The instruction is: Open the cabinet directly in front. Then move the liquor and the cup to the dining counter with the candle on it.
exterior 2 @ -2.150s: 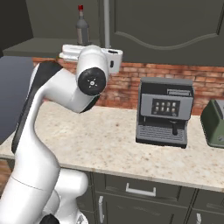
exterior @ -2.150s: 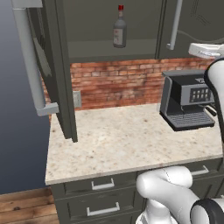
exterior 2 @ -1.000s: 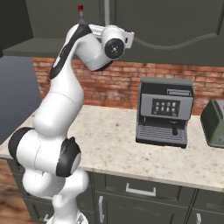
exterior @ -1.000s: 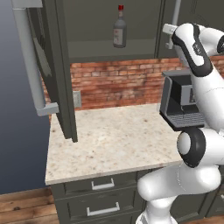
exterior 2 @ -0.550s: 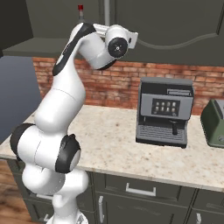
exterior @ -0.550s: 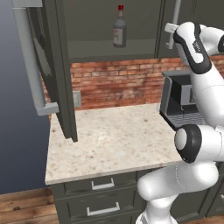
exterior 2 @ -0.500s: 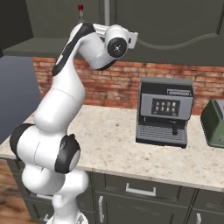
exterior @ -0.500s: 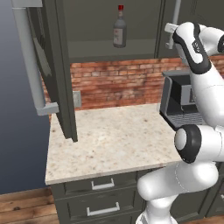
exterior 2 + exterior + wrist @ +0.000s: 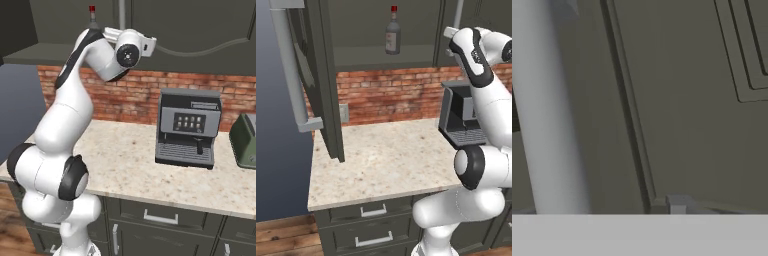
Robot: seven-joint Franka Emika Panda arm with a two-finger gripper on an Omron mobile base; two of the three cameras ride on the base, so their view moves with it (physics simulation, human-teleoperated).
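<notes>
The cabinet (image 9: pixel 376 30) hangs over the worktop. Its left door (image 9: pixel 321 85) is swung wide open, while its right door (image 9: pixel 687 100) stays closed. On the shelf inside stands the liquor (image 9: pixel 392 32), red cap up; its cap (image 9: pixel 92 9) peeks over my arm. My gripper (image 9: pixel 111 33) is raised to the right door's lower left corner, right beside the long silver bar handle (image 9: pixel 547 110), also seen as the handle (image 9: pixel 458 12). Its fingers are hidden, so I cannot tell their state. The cup is hidden and the dining counter is out of view.
A black and silver coffee machine (image 9: pixel 187 127) stands on the beige worktop (image 9: pixel 381 160) against the red brick wall. A green toaster (image 9: pixel 245 140) sits at the far right. Dark drawers (image 9: pixel 373 225) run below the worktop edge.
Two seconds ago the arm was already raised; it has since moved a little higher to the closed right door's handle. In the last half second it has hardly moved.
</notes>
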